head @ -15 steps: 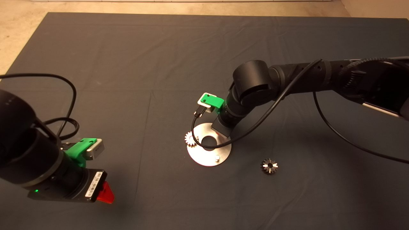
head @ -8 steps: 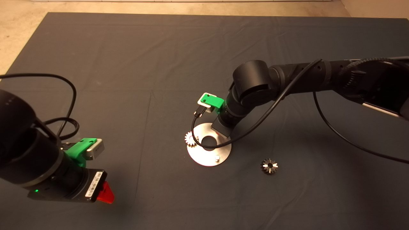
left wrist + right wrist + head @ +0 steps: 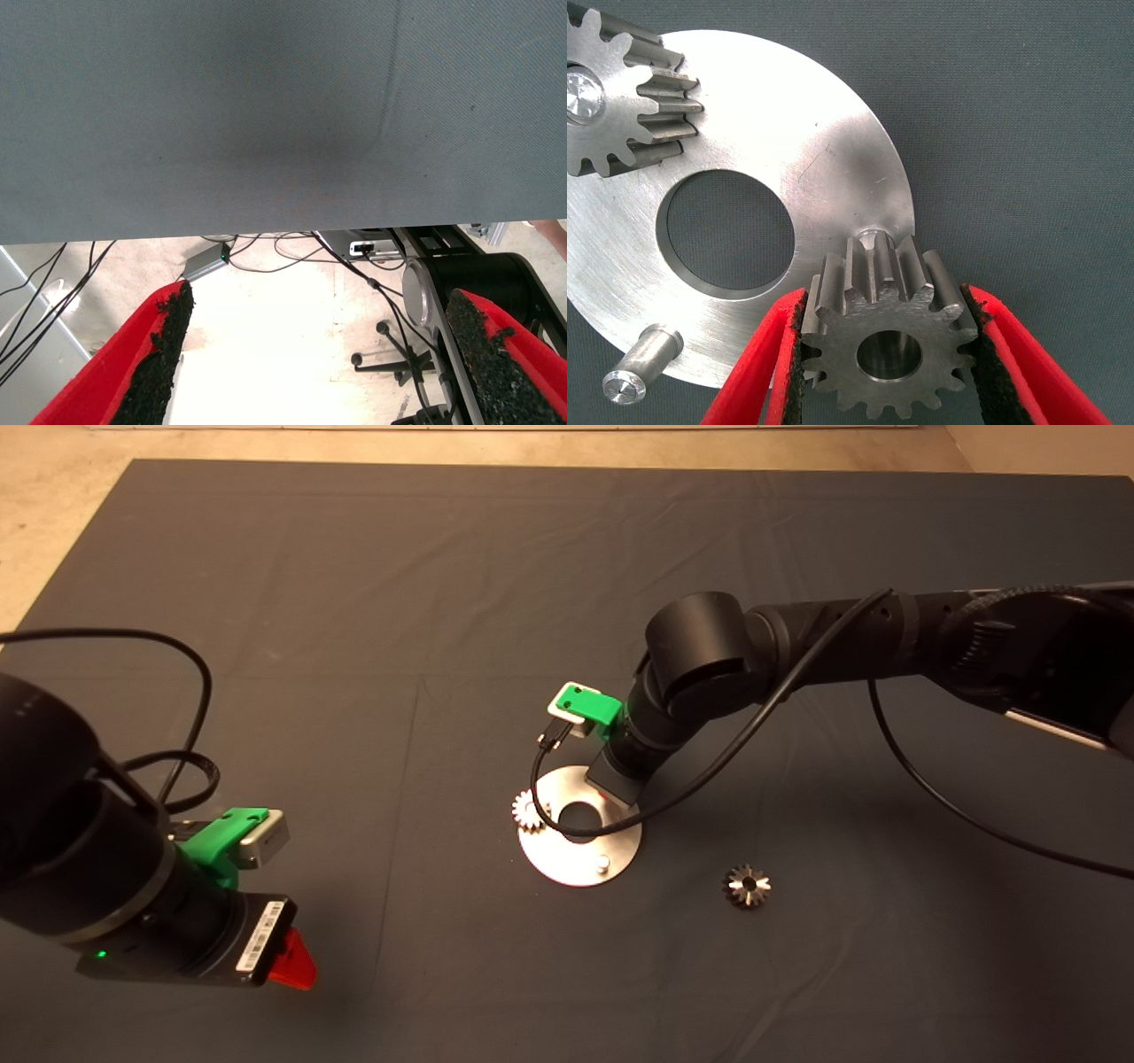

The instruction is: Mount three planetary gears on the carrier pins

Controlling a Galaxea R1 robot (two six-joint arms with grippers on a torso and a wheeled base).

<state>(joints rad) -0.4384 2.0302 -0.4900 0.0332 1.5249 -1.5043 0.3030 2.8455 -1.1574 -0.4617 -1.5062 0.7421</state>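
While the right gripper (image 3: 886,354) hangs over the far-right rim of the round plate (image 3: 620,850), its two red fingers (image 3: 757,372) are closed on a planetary gear (image 3: 881,341), pads pressed to opposite toothed flanks. Gear held just beside a carrier pin (image 3: 870,237), whose base shows past the teeth; not yet threaded on.

Second gear (image 3: 530,811) already seated on the pin at the plate's left edge. Third gear (image 3: 747,887) lies loose on the dark mat (image 3: 354,602), well apart to the right of the plate. One bare pin (image 3: 603,862) stands at the plate's near edge.

Left gripper (image 3: 292,961) parked at the lower left of the mat, fingers spread wide, nothing between them.

Handling, as judged: solid metal, stiff, dense for its bulk, no give. Tooth tips offer only narrow contact, so the piece could pivot or slip if the squeeze eases. Hold across the toothed outside is sound; it leaves the bore (image 3: 888,352) clear.

Orientation: gear is short and squat, its axis running through the bore. In the right wrist view the bore faces the camera and the tooth flanks lean away toward the plate. Whether that axis is parallel to the pin cannot be told. Bore looks offset from the pin; needs shifting over it before lowering.
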